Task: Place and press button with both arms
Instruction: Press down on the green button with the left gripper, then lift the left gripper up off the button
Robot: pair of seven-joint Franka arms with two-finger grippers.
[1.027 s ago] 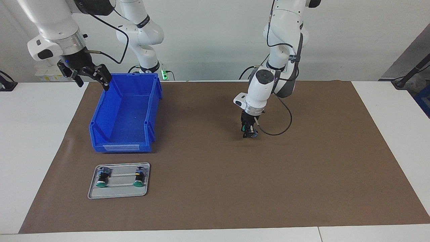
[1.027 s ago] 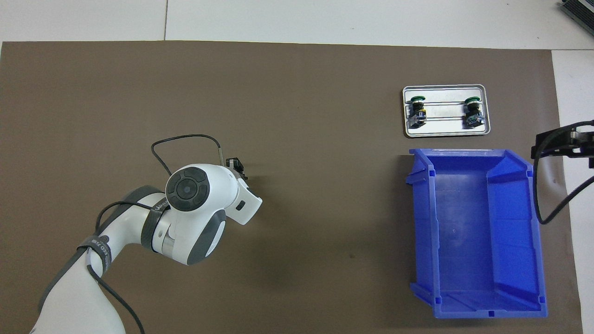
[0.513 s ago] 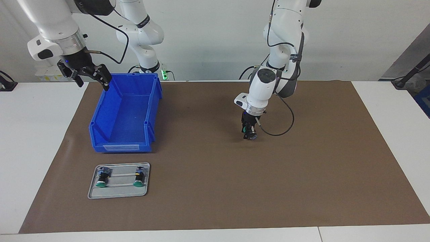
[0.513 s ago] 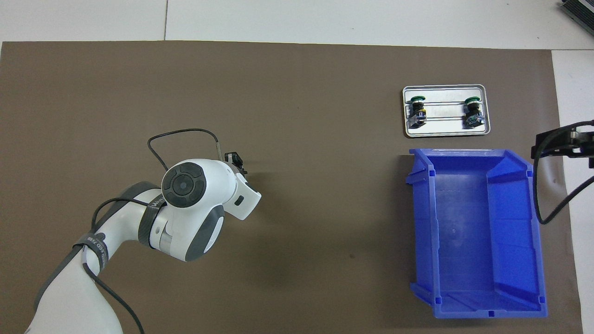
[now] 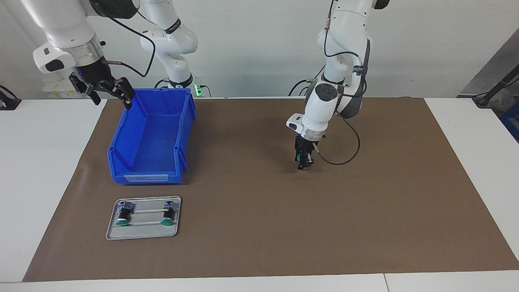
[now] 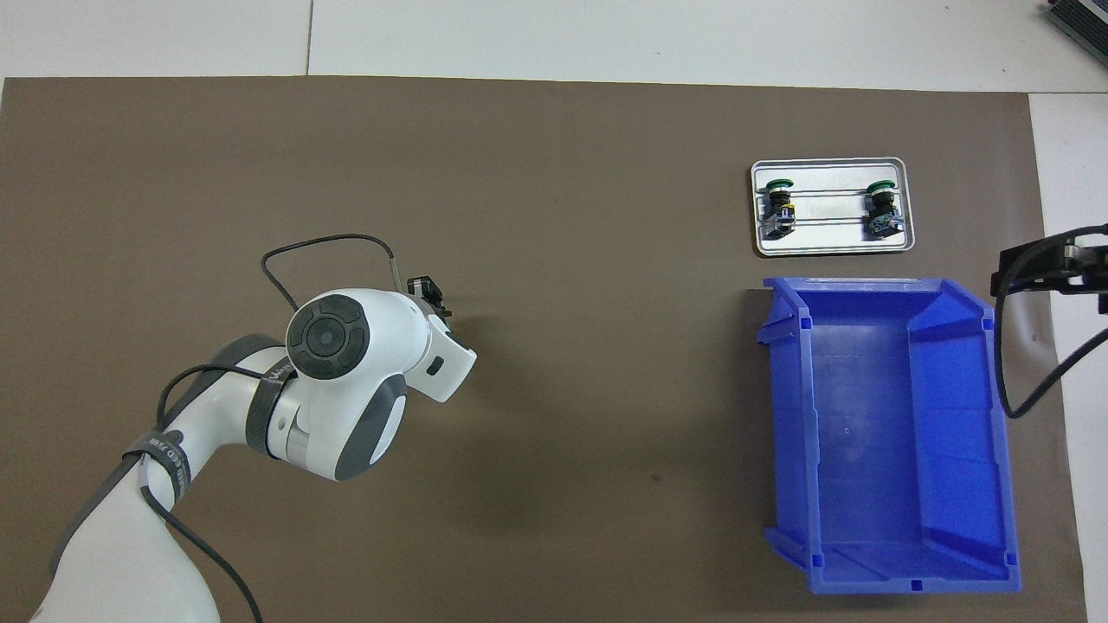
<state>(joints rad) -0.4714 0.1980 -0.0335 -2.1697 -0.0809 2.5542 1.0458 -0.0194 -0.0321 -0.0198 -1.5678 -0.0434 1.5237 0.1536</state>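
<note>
Brown matting covered the counter (image 5: 251, 243). Over its edge beside the blue bin (image 5: 150, 138), the right end effector (image 5: 103, 91) was held spread wide and waiting. Two buttons lay on a metal tray (image 5: 142, 233). Centrally, the button (image 5: 303, 159) was gripped by the lowered left end effector (image 5: 305, 161).

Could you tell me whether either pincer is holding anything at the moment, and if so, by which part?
The left pincer holds a button low over the brown mat; which part it grips cannot be told. The right pincer, open beside the blue bin, holds nothing.
</note>
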